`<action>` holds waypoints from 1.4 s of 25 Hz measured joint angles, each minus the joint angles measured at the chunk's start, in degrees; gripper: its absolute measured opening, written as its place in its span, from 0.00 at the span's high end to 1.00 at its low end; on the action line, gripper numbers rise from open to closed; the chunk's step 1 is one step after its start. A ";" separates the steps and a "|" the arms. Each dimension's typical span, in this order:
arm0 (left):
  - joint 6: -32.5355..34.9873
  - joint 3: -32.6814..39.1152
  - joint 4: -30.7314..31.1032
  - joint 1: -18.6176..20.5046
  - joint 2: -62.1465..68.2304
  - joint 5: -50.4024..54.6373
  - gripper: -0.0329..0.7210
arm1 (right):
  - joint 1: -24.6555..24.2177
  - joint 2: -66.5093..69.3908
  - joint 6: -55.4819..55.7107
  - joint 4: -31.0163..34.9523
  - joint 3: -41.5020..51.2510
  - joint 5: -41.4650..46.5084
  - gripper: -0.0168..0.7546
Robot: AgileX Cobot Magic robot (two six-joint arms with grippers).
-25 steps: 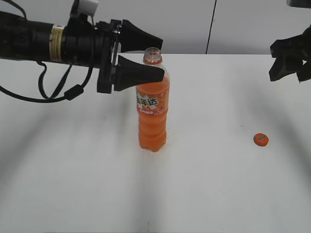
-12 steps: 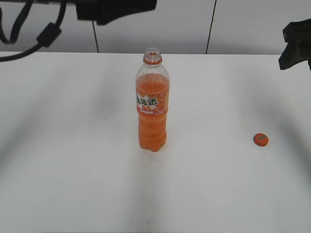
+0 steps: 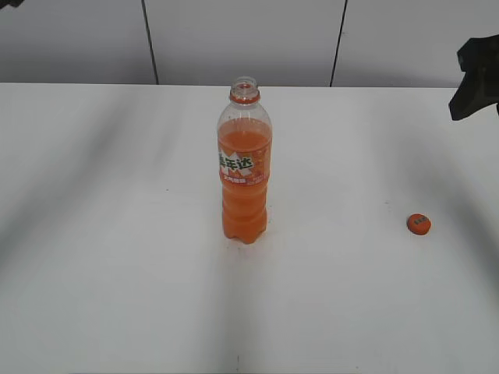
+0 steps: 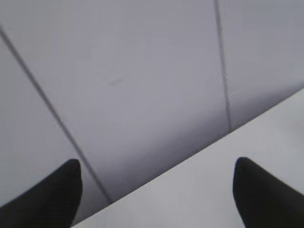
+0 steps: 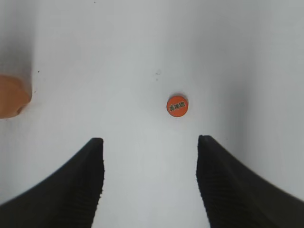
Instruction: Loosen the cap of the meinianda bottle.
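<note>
Since the meinianda bottle [image 3: 245, 167] stands uncapped mid-table, its cap [image 3: 419, 224] lying well off to its right, and both the left gripper [image 4: 154, 190] and right gripper [image 5: 149, 166] hang apart and empty, any stray knock could spill soda.

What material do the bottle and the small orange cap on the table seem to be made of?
The meinianda bottle looks like clear, glossy plastic: the orange drink shows through its wall. The cap seems opaque orange plastic with a printed top; its finish is hard to judge at this size.

Exterior slants down; right wrist looks straight down — both share the cap [image 3: 419, 224].
</note>
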 joint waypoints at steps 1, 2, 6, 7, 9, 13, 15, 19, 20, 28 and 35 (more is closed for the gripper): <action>0.00 0.88 -0.07 0.00 0.00 4.14 0.18 | 0.00 0.00 0.00 -0.01 0.00 0.33 0.38; -0.04 1.89 -0.36 0.00 0.11 8.49 0.18 | 0.00 0.00 0.00 -0.01 0.00 0.70 0.38; 1.87 5.64 -9.21 0.05 0.10 23.35 0.18 | 0.00 0.00 -0.42 0.06 0.00 1.52 0.38; 5.74 5.93 -15.50 0.05 0.10 25.55 0.18 | 0.00 0.00 -0.72 0.06 0.00 1.84 0.38; 17.44 5.98 -31.53 0.05 0.10 30.62 0.18 | 0.00 0.00 -1.01 0.06 0.00 2.71 0.38; 38.54 5.98 -59.38 0.05 0.10 40.41 0.18 | 0.00 0.00 -1.25 0.01 0.00 3.76 0.38; 47.04 5.62 -69.95 0.05 0.10 46.04 0.18 | 0.00 0.00 -1.24 0.01 0.00 4.37 0.38; 60.62 4.47 -85.36 0.05 0.10 55.17 0.18 | 0.00 0.00 -1.31 -0.98 0.00 7.11 0.38; 62.82 4.28 -87.91 0.05 0.10 57.85 0.18 | 0.00 0.00 -1.31 -1.19 0.00 8.46 0.38; 65.78 4.15 -91.49 0.05 -3.12 71.83 0.18 | 0.00 -2.36 -1.42 -1.40 2.76 12.96 0.38; 65.35 9.49 -92.84 0.05 -16.06 74.73 0.18 | 0.00 -13.56 -1.42 -1.40 11.43 13.21 0.38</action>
